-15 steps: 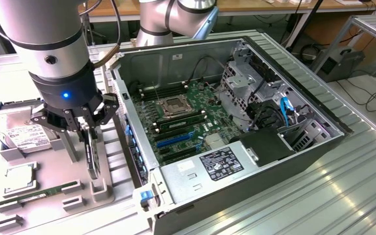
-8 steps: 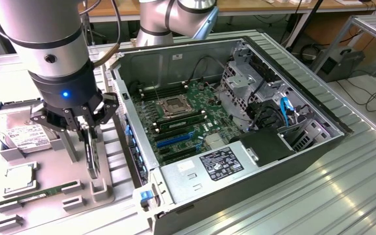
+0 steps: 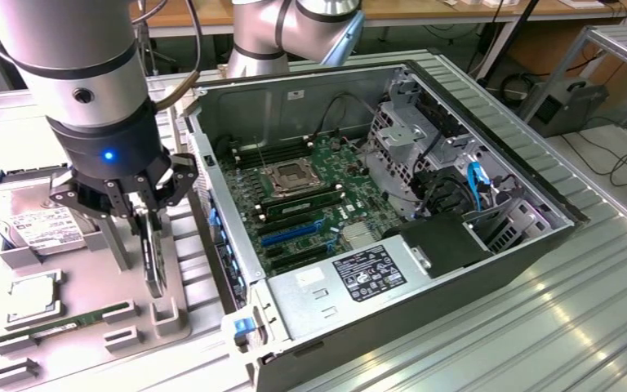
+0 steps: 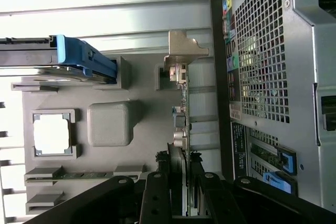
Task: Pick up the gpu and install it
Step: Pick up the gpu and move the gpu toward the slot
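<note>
The gpu (image 3: 154, 263) is a slim black card held on edge in the air above the grey holder tray (image 3: 188, 322), to the exterior view's left of the open computer case (image 3: 531, 245). My gripper (image 3: 144, 224) hangs straight down over it, with one finger on each face of the card's upper part, shut on it. In the wrist view I see the gpu (image 4: 181, 124) edge-on, its silver end bracket (image 4: 181, 51) at the far end, and my gripper (image 4: 181, 195) clamped on either side of it. The card's lower edge hangs clear of the holder.
The tray holds a silver hard drive (image 3: 39, 227) in a blue caddy (image 4: 79, 59), a CPU (image 3: 33, 294) and a green RAM stick (image 3: 68, 320). Inside the case lies the motherboard (image 3: 303, 204) with blue expansion slots (image 3: 290, 234). The case's rear grille (image 4: 268, 66) stands close beside the card.
</note>
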Action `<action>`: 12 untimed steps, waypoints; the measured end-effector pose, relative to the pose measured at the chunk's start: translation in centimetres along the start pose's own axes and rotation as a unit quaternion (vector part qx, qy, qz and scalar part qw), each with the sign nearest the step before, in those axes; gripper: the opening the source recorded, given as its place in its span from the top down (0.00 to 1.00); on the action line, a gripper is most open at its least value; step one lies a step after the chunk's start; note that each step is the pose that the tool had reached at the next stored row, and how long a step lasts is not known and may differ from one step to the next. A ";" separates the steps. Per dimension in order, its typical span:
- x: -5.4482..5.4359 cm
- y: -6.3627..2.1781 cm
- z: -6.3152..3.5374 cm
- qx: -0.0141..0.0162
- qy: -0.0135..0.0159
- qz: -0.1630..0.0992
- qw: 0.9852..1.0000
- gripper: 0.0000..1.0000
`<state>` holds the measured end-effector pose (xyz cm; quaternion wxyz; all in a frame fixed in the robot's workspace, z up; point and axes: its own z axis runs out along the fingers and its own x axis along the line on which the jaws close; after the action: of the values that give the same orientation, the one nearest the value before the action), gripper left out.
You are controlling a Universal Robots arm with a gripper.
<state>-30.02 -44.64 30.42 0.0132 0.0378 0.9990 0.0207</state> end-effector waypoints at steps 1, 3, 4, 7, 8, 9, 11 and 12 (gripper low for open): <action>0.0 0.00 -0.03 0.000 0.000 0.000 1.000 0.74; 0.0 0.00 -0.07 0.000 0.000 0.000 1.000 0.74; 0.0 0.01 -0.22 0.000 0.000 0.000 1.000 0.74; 0.0 0.02 -0.41 0.000 0.000 0.000 1.000 0.74; 0.0 0.02 -0.43 0.000 0.000 0.000 1.000 0.74; 0.0 0.02 -0.45 0.000 0.000 0.000 1.000 0.74; 0.0 0.02 -0.49 0.000 0.000 0.000 1.000 0.74; 0.0 0.02 -0.51 0.000 0.000 0.000 1.000 0.74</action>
<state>-30.02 -44.64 30.93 0.0131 0.0378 0.9990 0.0207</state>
